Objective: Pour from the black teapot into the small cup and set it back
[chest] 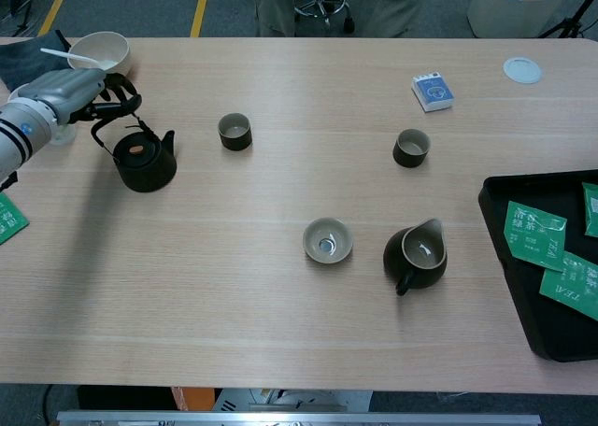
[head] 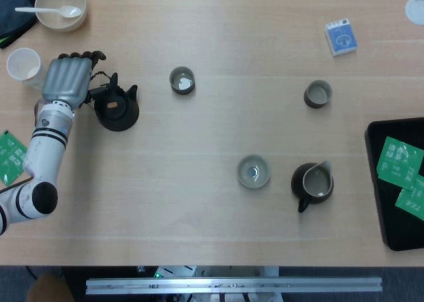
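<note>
The black teapot (head: 118, 110) (chest: 145, 162) stands upright on the table at the left, spout pointing right. My left hand (head: 67, 79) (chest: 67, 90) is just left of it, fingers still open around its wire handle (chest: 116, 113). To the teapot's right stands a small dark cup (head: 181, 80) (chest: 234, 131). A second small cup (head: 318, 93) (chest: 411, 148) is further right. A pale shallow cup (head: 254, 171) (chest: 328, 240) sits near the middle, beside a dark pitcher (head: 313, 181) (chest: 416, 255). My right hand appears in neither view.
A white bowl with a spoon (head: 60, 6) and a paper cup (head: 25, 65) stand behind my left hand. A blue card box (head: 340, 37) lies at the back right. A black tray (head: 379, 183) with green tea packets fills the right edge. One green packet (head: 10, 156) lies at the left.
</note>
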Tool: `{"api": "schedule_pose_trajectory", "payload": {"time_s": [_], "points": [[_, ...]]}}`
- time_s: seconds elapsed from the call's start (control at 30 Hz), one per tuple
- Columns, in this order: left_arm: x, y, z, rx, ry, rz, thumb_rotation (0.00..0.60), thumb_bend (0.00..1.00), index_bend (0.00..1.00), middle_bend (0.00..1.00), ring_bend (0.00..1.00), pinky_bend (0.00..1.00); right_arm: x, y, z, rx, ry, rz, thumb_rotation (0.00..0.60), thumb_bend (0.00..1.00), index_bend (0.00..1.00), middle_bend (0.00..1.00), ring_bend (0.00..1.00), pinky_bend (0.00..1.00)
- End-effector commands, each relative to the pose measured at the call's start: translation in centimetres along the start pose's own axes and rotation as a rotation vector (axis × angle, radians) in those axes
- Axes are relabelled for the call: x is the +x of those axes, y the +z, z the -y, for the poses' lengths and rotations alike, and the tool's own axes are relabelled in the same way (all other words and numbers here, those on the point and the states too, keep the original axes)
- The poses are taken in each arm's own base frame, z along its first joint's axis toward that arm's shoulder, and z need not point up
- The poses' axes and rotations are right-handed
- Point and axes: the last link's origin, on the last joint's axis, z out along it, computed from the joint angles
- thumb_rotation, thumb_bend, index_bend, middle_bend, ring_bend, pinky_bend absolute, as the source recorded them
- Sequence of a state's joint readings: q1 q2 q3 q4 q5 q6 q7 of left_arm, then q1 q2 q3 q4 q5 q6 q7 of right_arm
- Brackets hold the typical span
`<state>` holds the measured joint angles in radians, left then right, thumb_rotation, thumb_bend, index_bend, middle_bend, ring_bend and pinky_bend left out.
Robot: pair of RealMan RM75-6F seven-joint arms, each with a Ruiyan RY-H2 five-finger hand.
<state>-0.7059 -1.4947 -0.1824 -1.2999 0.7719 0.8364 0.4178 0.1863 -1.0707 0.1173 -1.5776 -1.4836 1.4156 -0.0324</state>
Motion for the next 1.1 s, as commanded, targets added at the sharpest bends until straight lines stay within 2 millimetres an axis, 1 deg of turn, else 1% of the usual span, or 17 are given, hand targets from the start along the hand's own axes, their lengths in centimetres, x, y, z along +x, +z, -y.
{"api": "schedule_pose_trajectory", "payload": {"time_s": [0.03, 0.2, 0.3, 0.43, 0.77, 0.93, 1.1], "points": [[-0.5, 0.3, 0.1, 0.013, 0.02, 0.023, 0.063, 0.36, 0.19, 0.26, 0.24, 0.23, 0.0, 0.0, 0.0, -0.001, 0.0, 0.001, 0.6, 0.43, 0.26, 0.31, 0.19, 0.13], [-0.7, 0.0, 0.3, 0.024, 0.021, 0.038, 0.063, 0.36, 0.2, 0.29, 0.25, 0.23, -0.1, 0.0, 0.0, -0.002, 0.0, 0.004, 0.6, 0.43, 0.26, 0.31, 0.19, 0.13], [-0.7, -0.3, 0.0, 0.018, -0.01, 0.05, 0.062, 0.36, 0.21, 0.3, 0.26, 0.23, -0.1, 0.0, 0.0, -0.001, 0.0, 0.003, 0.6, 0.43, 0.26, 0.31, 0.19, 0.13], [-0.7, -0.8, -0.8, -0.018, -0.054, 0.066, 0.06, 0.36, 0.23, 0.31, 0.26, 0.23, -0.1, -0.1, -0.1, -0.003, 0.002, 0.002, 0.6, 0.43, 0.26, 0.31, 0.19, 0.13], [-1.0, -2.3, -2.9, -0.114, -0.08, 0.086, 0.057, 0.36, 0.24, 0.32, 0.26, 0.23, -0.1, -0.5, -0.4, -0.015, 0.003, -0.003, 0.6, 0.43, 0.26, 0.31, 0.19, 0.13], [-1.2, -3.1, -3.7, -0.153, -0.064, 0.095, 0.061, 0.36, 0.24, 0.32, 0.26, 0.23, -0.2, -0.7, -0.6, -0.019, 0.007, -0.002, 0.6, 0.43, 0.26, 0.31, 0.19, 0.13], [-1.1, -3.1, -3.6, -0.151, 0.008, 0.072, 0.061, 0.36, 0.25, 0.33, 0.27, 0.23, -0.2, -0.8, -0.7, -0.02, 0.01, -0.004, 0.6, 0.43, 0.26, 0.31, 0.19, 0.13]]}}
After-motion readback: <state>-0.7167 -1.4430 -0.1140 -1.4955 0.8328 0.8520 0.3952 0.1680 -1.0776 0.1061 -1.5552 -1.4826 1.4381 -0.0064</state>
